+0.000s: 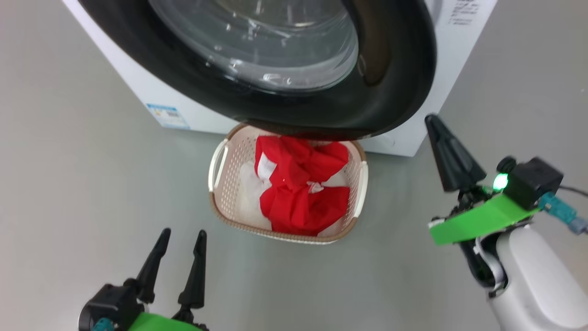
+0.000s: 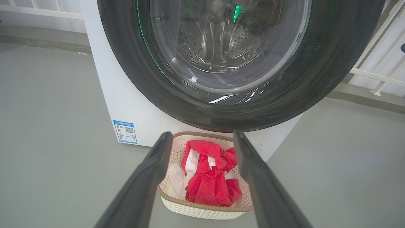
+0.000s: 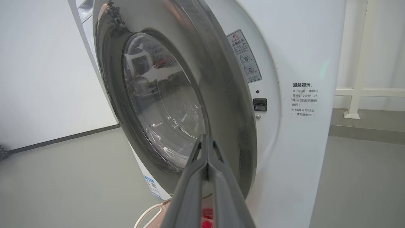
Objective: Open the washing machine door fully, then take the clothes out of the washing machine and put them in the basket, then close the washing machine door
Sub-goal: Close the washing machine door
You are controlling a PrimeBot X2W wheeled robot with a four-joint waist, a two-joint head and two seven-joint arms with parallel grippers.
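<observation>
The washing machine stands ahead. The washing machine door stands slightly ajar, its black rim a little off the white front. On the floor below it sits the basket, holding the red and white clothes. My left gripper is open and empty, short of the basket's near side. My right gripper is shut on nothing, its tip close to the door's lower right rim.
A blue label is stuck low on the washer's front. The latch slot and a warning sticker show beside the door's edge. White railing stands behind the machine. Grey floor lies on both sides.
</observation>
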